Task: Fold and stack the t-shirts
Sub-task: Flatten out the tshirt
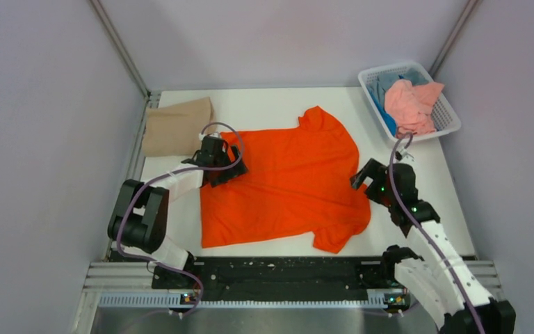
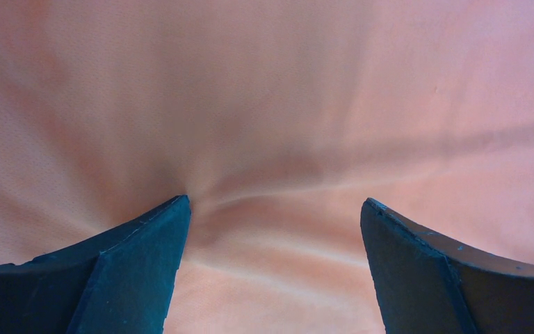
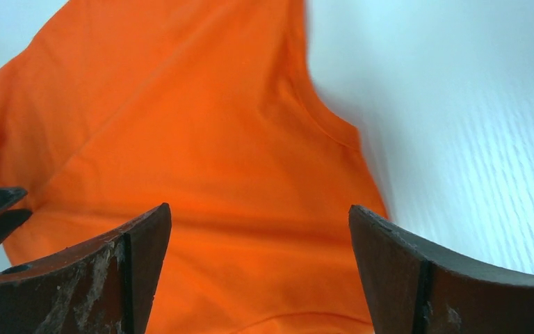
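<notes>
The bright orange t-shirt (image 1: 288,184) lies spread flat in the middle of the table. My left gripper (image 1: 224,169) is open at the shirt's left edge; in the left wrist view its fingertips (image 2: 160,236) press down on the orange cloth (image 2: 278,125), which wrinkles between them. My right gripper (image 1: 366,182) is open just above the shirt's right edge, and the orange shirt (image 3: 181,125) covers the left and middle of its view. A folded tan-beige t-shirt (image 1: 175,126) lies at the far left. A salmon-pink t-shirt (image 1: 410,106) and a blue one (image 1: 384,90) sit in the basket.
The white lattice basket (image 1: 446,118) stands at the far right corner. Grey walls close in the table on three sides. Bare white table (image 1: 271,104) shows behind the shirt and to its right (image 3: 459,104).
</notes>
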`<move>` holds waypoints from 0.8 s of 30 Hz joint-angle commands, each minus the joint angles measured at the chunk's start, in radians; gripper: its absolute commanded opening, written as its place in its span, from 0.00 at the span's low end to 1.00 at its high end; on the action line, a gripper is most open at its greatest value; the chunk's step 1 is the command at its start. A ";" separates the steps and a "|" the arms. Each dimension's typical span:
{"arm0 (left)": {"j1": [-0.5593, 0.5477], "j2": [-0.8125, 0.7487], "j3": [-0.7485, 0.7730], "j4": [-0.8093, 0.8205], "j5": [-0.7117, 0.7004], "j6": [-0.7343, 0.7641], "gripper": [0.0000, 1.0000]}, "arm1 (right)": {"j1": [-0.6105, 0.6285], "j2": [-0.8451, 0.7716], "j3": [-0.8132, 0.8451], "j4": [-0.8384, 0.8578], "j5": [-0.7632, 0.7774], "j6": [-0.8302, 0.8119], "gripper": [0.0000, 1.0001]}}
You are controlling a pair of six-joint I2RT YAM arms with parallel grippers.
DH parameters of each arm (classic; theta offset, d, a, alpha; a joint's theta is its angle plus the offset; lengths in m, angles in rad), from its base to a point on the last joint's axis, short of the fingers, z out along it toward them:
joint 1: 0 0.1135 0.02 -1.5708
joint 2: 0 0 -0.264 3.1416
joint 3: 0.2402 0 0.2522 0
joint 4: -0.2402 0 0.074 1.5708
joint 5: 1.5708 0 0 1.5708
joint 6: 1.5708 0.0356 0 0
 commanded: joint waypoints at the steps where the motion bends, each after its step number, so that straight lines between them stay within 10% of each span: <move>1: -0.004 -0.067 0.008 -0.043 0.061 0.015 0.97 | -0.003 0.240 0.123 0.179 -0.114 -0.086 0.95; 12: -0.004 0.078 0.256 -0.129 -0.009 0.058 0.97 | 0.061 0.912 0.567 0.259 0.291 -0.284 0.87; 24: 0.011 0.310 0.431 -0.196 -0.031 0.075 0.97 | -0.003 1.362 0.887 0.155 0.129 -0.338 0.65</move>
